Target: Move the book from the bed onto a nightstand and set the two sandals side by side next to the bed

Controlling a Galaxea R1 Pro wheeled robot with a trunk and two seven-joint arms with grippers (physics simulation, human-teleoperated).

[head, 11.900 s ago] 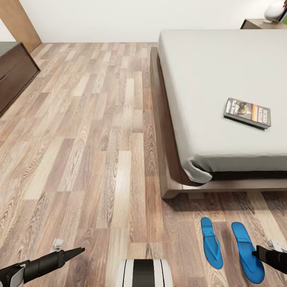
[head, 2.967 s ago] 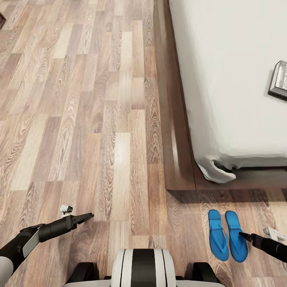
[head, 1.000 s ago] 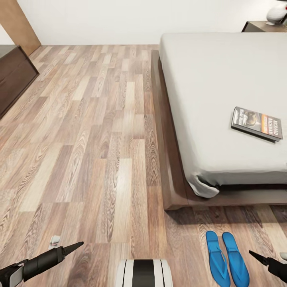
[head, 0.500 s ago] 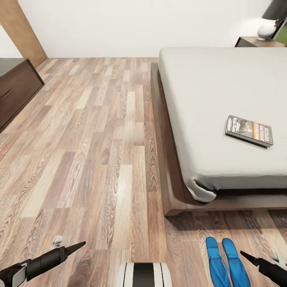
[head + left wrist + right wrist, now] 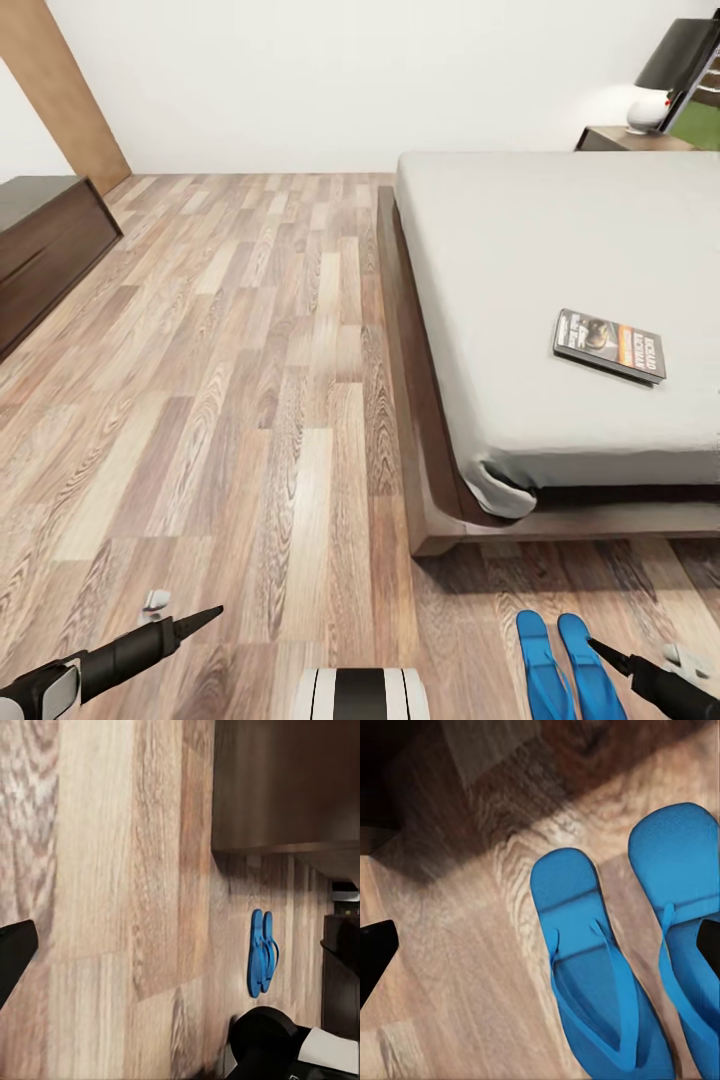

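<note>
At the near edge of the head view the robot's white and black trunk (image 5: 362,694) shows between the two arms; the left gripper (image 5: 205,615) hangs low over bare wood-plank floor (image 5: 250,400), its dark fingers drawn to a point and holding nothing, though how far they part I cannot tell; the right gripper (image 5: 598,648) reaches in from the right just over the two blue sandals (image 5: 560,668), and in the right wrist view its dark fingertips (image 5: 375,952) stand far apart at either edge, wide and empty, with one tip over the strap of one sandal; the sandals lie flat on the floor, side by side and almost touching, heels toward the bed (image 5: 560,300), near the foot corner of its dark-brown base; the left wrist view catches the same pair (image 5: 262,952) small on the planks, beside the underside of the bed base; farther on, the book (image 5: 610,344) lies flat on the light-grey mattress, cover up, toward the foot end and well apart from the sandals; at the far left a dark-brown cabinet (image 5: 45,250) stands against a wooden panel; past the bed's far corner, by the white wall, a nightstand (image 5: 625,140) carries a lamp (image 5: 672,75) with a dark shade and white base.
</note>
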